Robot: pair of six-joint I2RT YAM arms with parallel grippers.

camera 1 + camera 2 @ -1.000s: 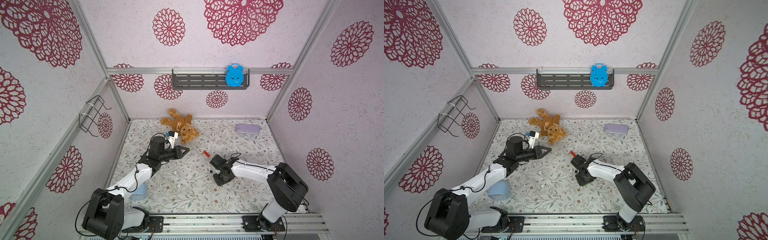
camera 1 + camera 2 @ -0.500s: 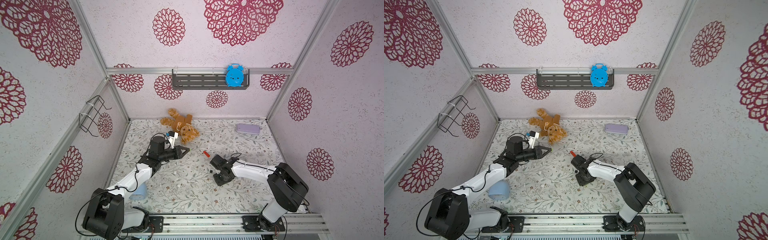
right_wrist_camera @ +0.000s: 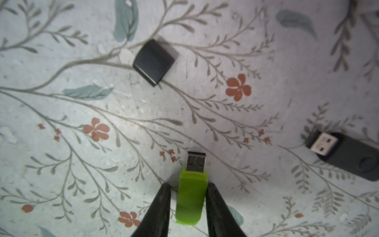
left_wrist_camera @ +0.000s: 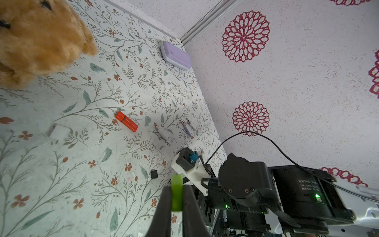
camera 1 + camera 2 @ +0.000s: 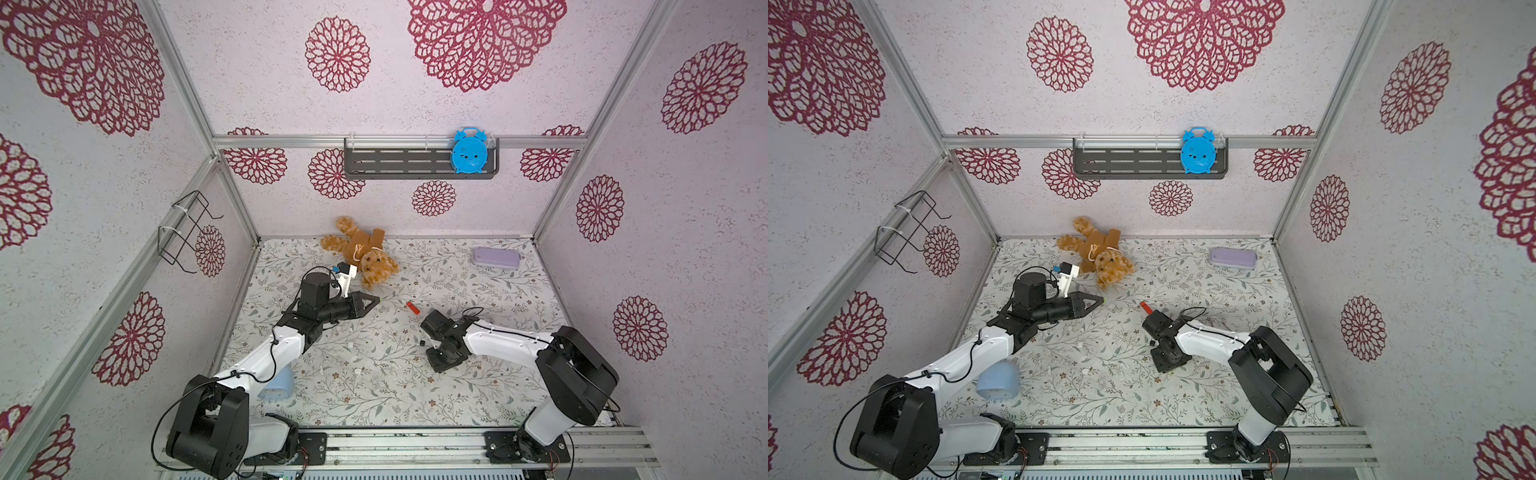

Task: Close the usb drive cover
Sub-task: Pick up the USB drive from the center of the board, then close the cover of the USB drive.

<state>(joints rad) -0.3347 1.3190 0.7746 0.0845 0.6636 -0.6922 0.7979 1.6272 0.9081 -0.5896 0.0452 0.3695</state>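
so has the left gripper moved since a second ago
No. In a top view the left gripper keeps the same gap to the teddy bear, shut on the green cap.

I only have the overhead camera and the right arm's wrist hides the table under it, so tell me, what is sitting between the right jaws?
Observer: A green USB drive lies flat on the table between them, its metal plug bare.
Operator: Are they clamped on it?
Observer: Not by the look of it; a sliver of table shows between one finger and the drive.
Operator: And where is its cover?
Observer: The left jaws are shut on a green cap, held up off the table.
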